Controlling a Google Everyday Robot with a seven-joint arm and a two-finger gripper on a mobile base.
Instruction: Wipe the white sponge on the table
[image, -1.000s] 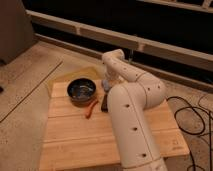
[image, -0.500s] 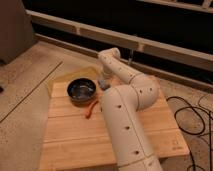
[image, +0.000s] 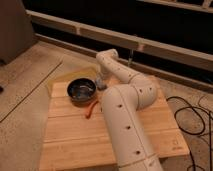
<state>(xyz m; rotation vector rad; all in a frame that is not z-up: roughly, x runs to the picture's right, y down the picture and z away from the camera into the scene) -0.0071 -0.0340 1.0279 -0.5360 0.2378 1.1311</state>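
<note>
On the table (image: 75, 125), the pincer (image: 101, 84) hangs beside a dark bowl (image: 81, 90), grip unclear.

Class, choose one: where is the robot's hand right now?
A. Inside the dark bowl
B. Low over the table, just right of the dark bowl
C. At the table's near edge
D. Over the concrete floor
B: the hand sits low on the table, beside the dark bowl.

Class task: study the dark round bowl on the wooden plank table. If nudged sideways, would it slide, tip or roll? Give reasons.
The dark round bowl looks wide and low, so it would probably slide rather than tip. Sitting upright on the flat light wooden plank table, it seems unlikely to roll. It may be rigid. The gripper sits close beside its right rim, so contact is plausible.
</note>
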